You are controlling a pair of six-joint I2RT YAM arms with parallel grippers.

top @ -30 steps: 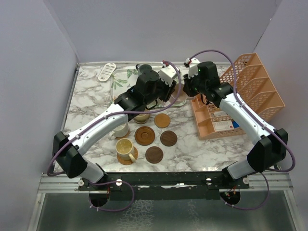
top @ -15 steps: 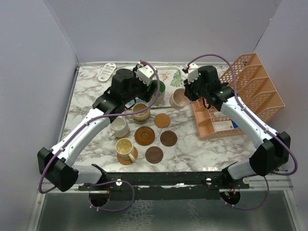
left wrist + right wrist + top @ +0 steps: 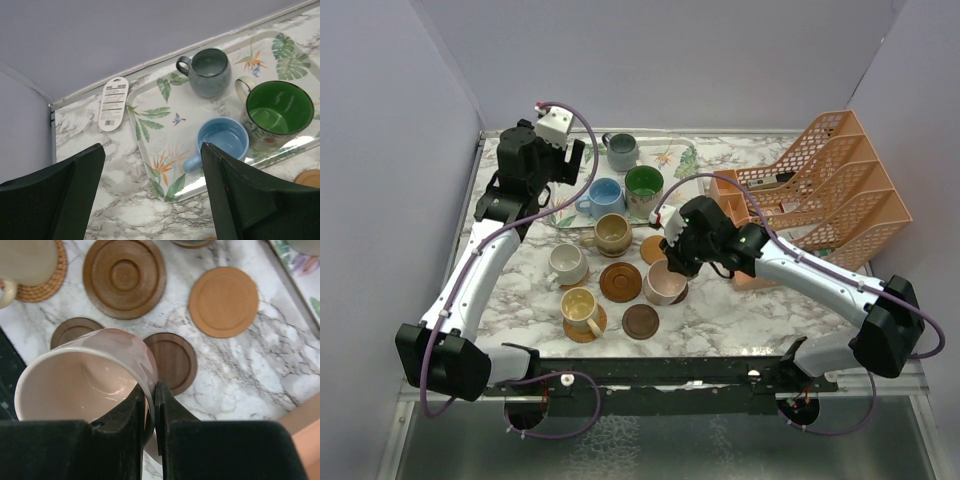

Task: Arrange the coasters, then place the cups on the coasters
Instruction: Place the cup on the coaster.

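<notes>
One cup in transit: pink cup (image 3: pixel 85 385), carried from edge of tray (image 3: pixel 155 130), now low over dark coaster (image 3: pixel 172 360) on bench (image 3: pixel 740 310), rim pinched in clenched right claw (image 3: pixel 152 400). Touching coaster or not: cannot tell. Needs seating, then release. Tan cup (image 3: pixel 613 232) stands freed nearby. Left claw (image 3: pixel 151 147), jaws spread, empty, swung back over tray, where light blue cup (image 3: pixel 222 140), grey-blue cup (image 3: pixel 210 72), green cup (image 3: pixel 275 110) wait; light blue likely next.

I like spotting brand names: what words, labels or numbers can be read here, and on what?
None can be read.
White card beside the tray: printed lines, too small to read.
Pink cup in the right fingers: no lettering shows.
</notes>
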